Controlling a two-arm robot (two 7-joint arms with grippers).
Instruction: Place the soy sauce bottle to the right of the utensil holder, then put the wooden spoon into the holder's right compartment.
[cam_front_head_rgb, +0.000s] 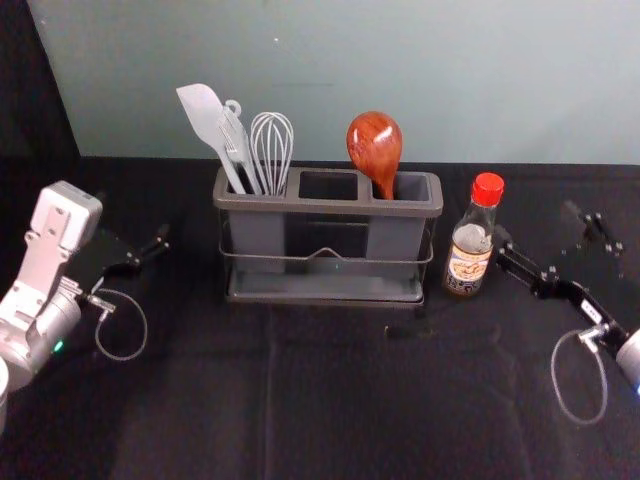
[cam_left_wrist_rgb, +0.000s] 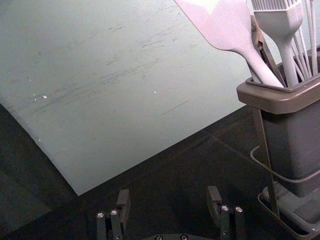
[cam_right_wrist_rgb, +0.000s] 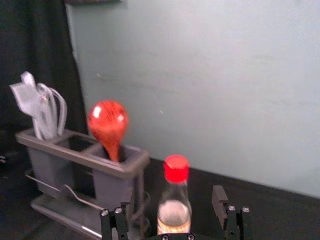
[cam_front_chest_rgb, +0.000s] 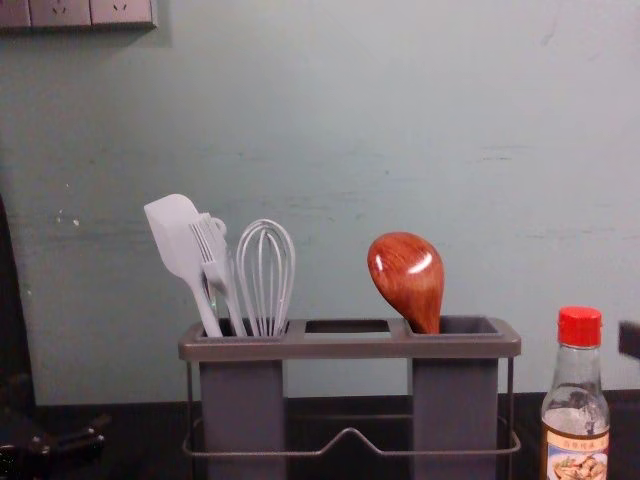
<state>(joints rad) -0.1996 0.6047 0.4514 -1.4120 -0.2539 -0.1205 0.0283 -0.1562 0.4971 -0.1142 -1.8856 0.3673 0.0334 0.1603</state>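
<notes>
My two grippers are nearest, both empty. The left gripper (cam_front_head_rgb: 133, 217) hangs over the dark cloth (cam_front_head_rgb: 330, 400) to the left of the holder, its fingers wide apart. My right gripper (cam_front_head_rgb: 535, 222) is out on the right, just beside the soy sauce bottle; its fingers too are spread wide, and the wrist view shows the bottle in line with the gap. Whether a finger brushes the glass, I cannot tell. There is one bottle (cam_front_head_rgb: 470, 255), upright under one red cap, near the holder's right end. Next comes one utensil holder (cam_front_head_rgb: 328, 208), with three openings along its top. One wooden spoon (cam_front_head_rgb: 376, 150) stands in the right compartment, bowl up and handle down, leaning a little to the left. In the left compartment I count at least three pale utensils: one spatula (cam_front_head_rgb: 205, 115), one whisk (cam_front_head_rgb: 270, 150) and one fork-like tool (cam_front_head_rgb: 238, 145) between them. Farthest off is one pale wall (cam_front_head_rgb: 450, 100).
</notes>
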